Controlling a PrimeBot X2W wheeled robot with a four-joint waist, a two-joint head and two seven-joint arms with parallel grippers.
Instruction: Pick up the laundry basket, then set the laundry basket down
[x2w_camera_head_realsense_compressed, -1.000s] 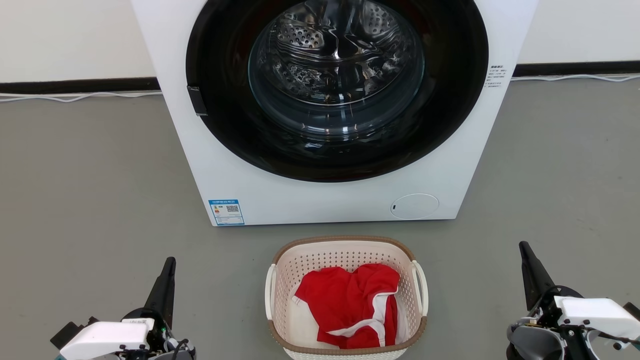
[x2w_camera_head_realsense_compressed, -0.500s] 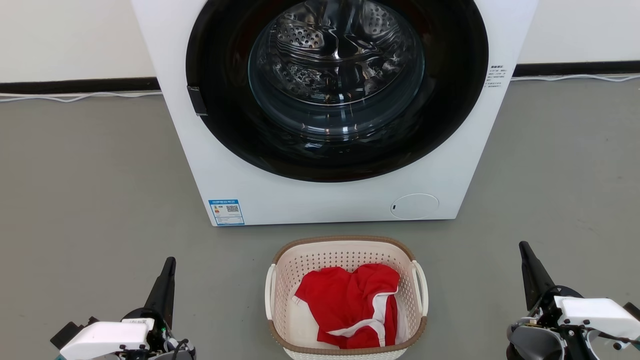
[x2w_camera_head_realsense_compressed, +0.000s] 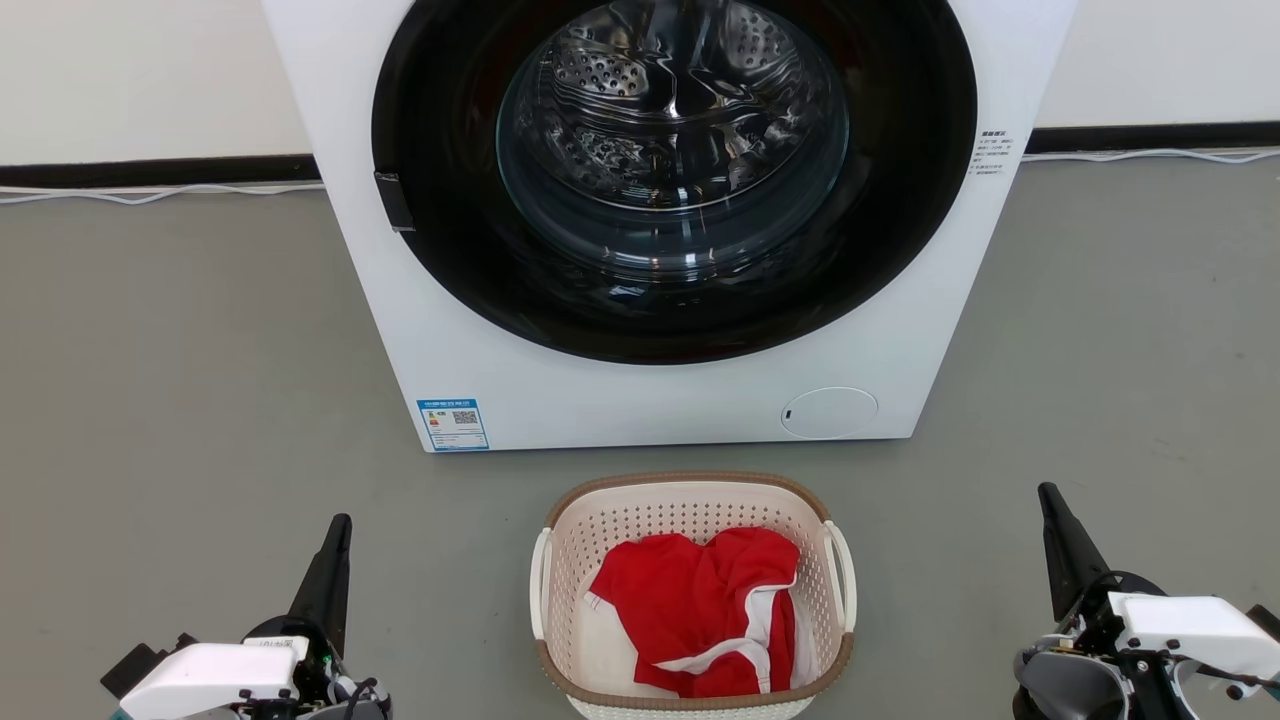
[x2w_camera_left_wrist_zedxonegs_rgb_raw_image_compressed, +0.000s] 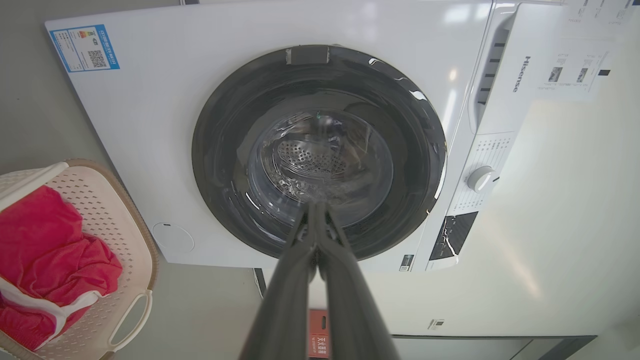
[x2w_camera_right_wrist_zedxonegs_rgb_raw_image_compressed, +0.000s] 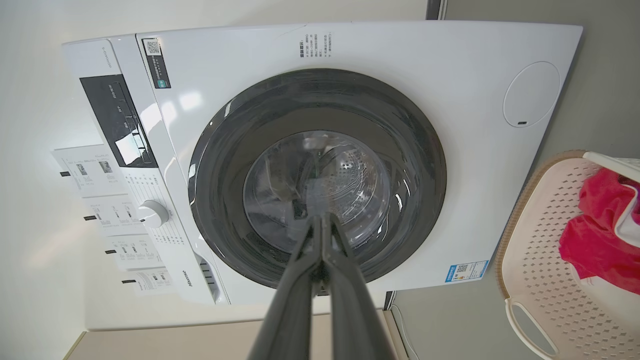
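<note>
Grey floor, laundry basket between left gripper and right gripper, well apart, both closed, empty

- You have the basket on the floor, just in front of the washer and not touching it.
- A cloth lies in the basket.
- Your left gripper is to the left of the basket and your right gripper to its right, both well apart from it.
- The wall stands behind the washer.
</note>
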